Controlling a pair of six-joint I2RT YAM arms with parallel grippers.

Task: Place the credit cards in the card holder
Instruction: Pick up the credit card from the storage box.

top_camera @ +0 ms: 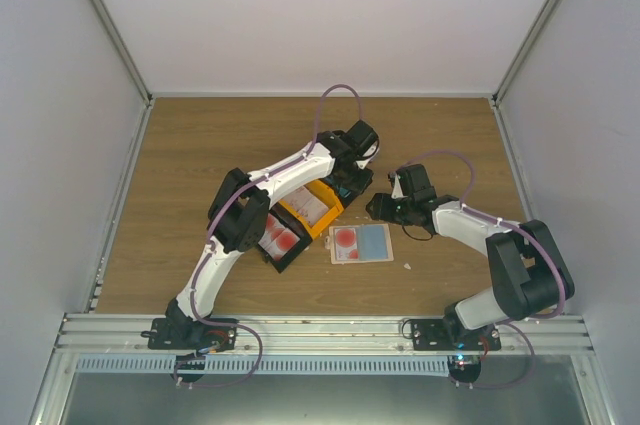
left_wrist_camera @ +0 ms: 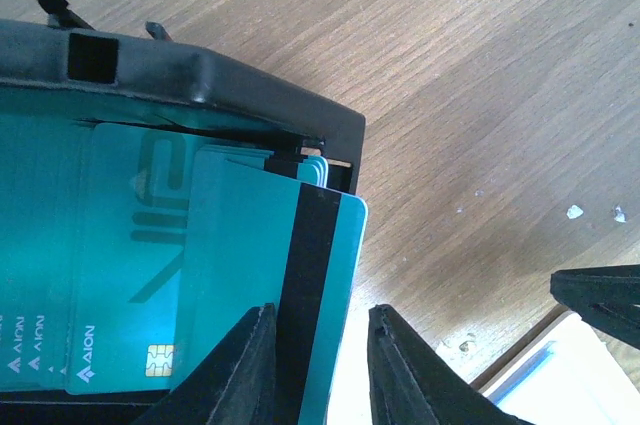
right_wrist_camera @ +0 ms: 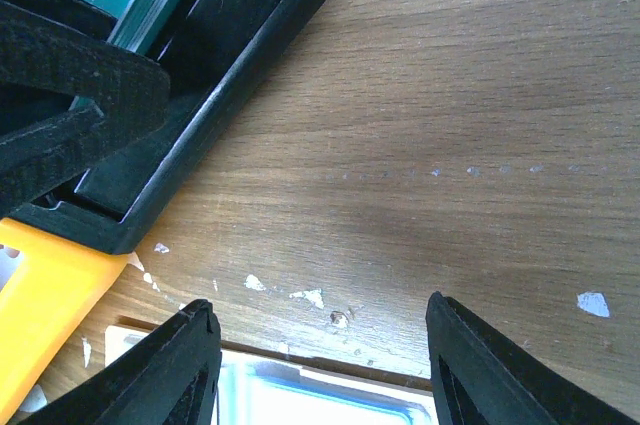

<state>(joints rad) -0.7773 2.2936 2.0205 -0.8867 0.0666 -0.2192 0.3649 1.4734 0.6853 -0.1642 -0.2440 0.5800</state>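
Note:
Several teal credit cards [left_wrist_camera: 120, 245] lie in a black tray [left_wrist_camera: 230, 80]. One teal card [left_wrist_camera: 240, 265], black stripe up, sits tilted on top of the stack. Its right edge lies between the tips of my left gripper [left_wrist_camera: 322, 317]. The jaws stand a little apart, and the right one is clear of the card. The card holder [top_camera: 362, 243] lies open on the table with a red-blotched card [top_camera: 346, 241] on its left half. My right gripper [right_wrist_camera: 320, 307] hangs open over the wood just beyond the card holder [right_wrist_camera: 320, 400], with nothing between its fingers.
An orange tray [top_camera: 310, 210] joins the black tray [top_camera: 350, 185]. A second black tray [top_camera: 283, 238] holds red-blotched cards. Small white scraps [right_wrist_camera: 592, 302] dot the wood. The two grippers are close together, and a right finger [left_wrist_camera: 600, 295] shows in the left wrist view.

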